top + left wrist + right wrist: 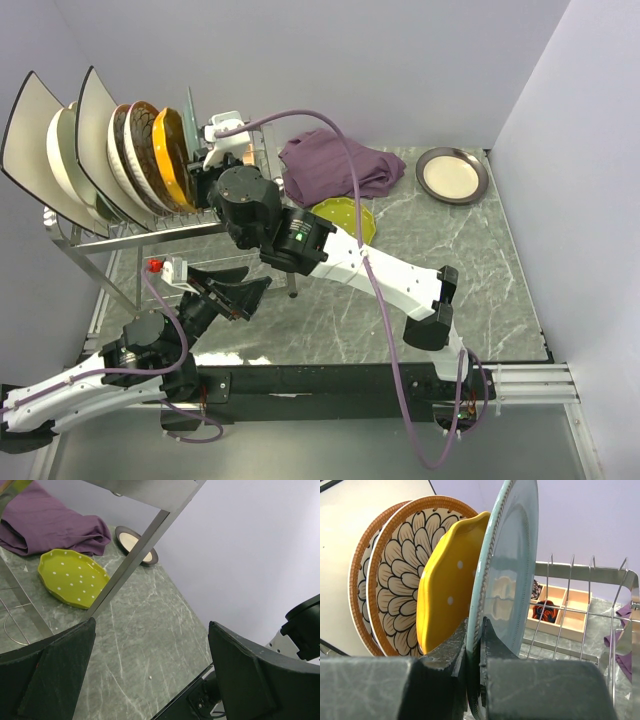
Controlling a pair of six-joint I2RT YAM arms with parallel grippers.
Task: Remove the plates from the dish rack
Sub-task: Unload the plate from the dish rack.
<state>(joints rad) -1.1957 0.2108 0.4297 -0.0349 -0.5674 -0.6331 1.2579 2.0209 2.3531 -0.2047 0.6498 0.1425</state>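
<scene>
The silver wire dish rack (150,235) stands at the far left and holds several upright plates: two large white square ones (30,130), round cream ones, two brown-patterned (395,590), an orange dotted scalloped one (447,595) and a teal-green one (515,570). My right gripper (475,625) is shut on the lower rim of the teal-green plate, which stands upright in the rack. In the top view the right gripper (215,150) is at the rack's right end. My left gripper (151,624) is open and empty, well above the table beside a rack leg (135,560).
A lime-yellow dotted plate (345,215) lies on the table right of the rack, next to a purple cloth (335,165). A dark-rimmed round plate (452,176) lies at the back right. A small wooden compartment box (565,607) sits behind the rack wires.
</scene>
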